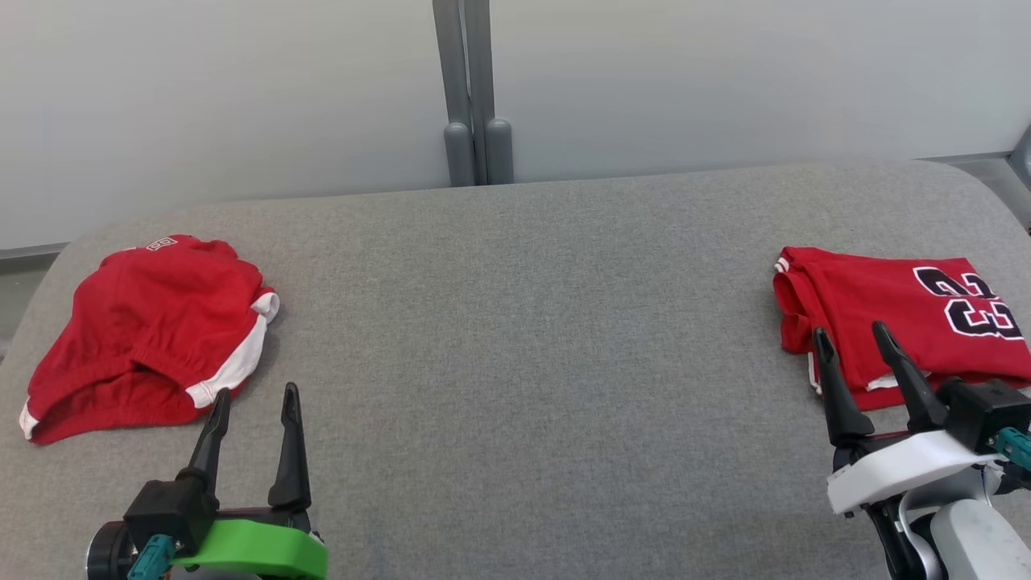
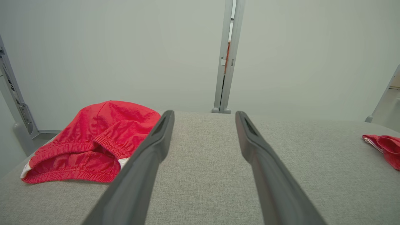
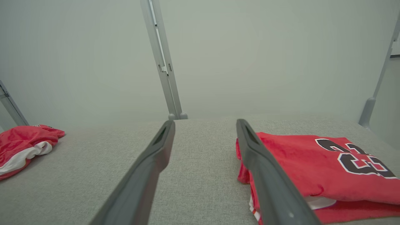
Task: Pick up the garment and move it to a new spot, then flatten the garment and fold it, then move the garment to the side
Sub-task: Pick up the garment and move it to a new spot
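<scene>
In the head view, two red garments are seen on a grey fabric-covered surface [image 1: 523, 346]. The red shorts [image 1: 149, 322] are found at about 9 o'clock, bunched and unfolded, with the elastic waistband open toward the near side and a white stripe along the right edge. A small white mark at their far edge is too small to be read. The folded jersey [image 1: 886, 314] is placed at about 3 o'clock, lying flat in layers, with a black, white-edged number on top. Its right part is cut off by the picture's edge. The left gripper [image 1: 256, 392] is seen at 7 o'clock, fingers spread and nothing between them, just beside the shorts' near corner. The right gripper [image 1: 850, 329] is seen at 4 o'clock, equally spread. Its fingers overlap the jersey's near edge, and contact cannot be judged.

In the left wrist view, the left gripper [image 2: 203, 113] is shown with bare grey fabric between its parted fingers. The red shorts [image 2: 93, 143] are seen at 9 o'clock, their gathered waistband clear, their near right part covered by one finger. A piece of the folded jersey [image 2: 386, 147] is cut off at 3 o'clock.

In the right wrist view, the right gripper [image 3: 205, 122] is shown wide apart over bare fabric. The folded jersey [image 3: 300, 165] is seen at 4 o'clock, its left part crossed by a finger, with white trim visible between its layers. The red shorts [image 3: 22, 143] are cut off at 9 o'clock.
</scene>
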### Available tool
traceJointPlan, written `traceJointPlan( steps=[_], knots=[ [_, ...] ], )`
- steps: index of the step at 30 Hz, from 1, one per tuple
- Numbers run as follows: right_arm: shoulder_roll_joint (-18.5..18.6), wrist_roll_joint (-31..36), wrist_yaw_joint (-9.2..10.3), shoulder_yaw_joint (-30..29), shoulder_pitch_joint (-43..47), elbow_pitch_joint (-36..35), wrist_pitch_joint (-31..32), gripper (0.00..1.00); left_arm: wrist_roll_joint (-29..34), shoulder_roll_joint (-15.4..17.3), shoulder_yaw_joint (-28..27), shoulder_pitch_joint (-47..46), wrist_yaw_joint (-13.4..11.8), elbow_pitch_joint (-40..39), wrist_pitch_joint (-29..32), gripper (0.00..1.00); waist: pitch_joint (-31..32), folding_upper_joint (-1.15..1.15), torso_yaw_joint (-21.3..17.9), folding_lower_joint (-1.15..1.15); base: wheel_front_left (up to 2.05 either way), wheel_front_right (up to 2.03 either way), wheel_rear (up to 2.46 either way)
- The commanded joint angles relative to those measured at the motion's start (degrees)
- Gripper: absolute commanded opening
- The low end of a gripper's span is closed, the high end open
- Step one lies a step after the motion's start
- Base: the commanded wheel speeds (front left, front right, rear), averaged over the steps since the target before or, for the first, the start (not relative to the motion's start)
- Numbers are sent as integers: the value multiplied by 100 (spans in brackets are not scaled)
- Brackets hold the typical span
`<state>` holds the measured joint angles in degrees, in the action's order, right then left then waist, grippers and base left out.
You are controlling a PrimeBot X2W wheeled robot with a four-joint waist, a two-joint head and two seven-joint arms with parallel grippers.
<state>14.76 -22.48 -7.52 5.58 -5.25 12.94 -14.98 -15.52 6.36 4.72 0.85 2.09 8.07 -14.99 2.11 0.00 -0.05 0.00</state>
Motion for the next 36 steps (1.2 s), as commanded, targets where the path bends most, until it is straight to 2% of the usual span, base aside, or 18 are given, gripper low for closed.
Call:
traceJointPlan(
  steps=[1,10,14,20,27,36],
  knots=[
    [-29,81,6,-14,40,-33,-21,100,44,-19,-36,43,38,-6,-22,100,7,0,-6,0,0,0,0],
    [-150,240,6,-45,-24,9,-26,100,192,-130,-147,25,140,67,-21,100,17,0,-8,0,0,0,0],
    [-189,263,6,-62,-40,-12,-25,100,211,-154,-196,-37,136,160,-21,100,5,0,127,0,0,0,0],
    [-241,246,6,61,10,-25,-25,100,205,-140,-335,-95,58,290,-21,100,-10,0,606,0,0,0,0],
    [-359,226,6,208,-55,-116,-24,100,193,-72,-470,-18,-36,277,-20,100,-33,0,1342,0,0,0,0],
    [-420,212,6,282,-75,-198,-22,100,147,-35,-496,30,-97,287,0,100,-45,0,1894,0,0,0,0]
  ],
)
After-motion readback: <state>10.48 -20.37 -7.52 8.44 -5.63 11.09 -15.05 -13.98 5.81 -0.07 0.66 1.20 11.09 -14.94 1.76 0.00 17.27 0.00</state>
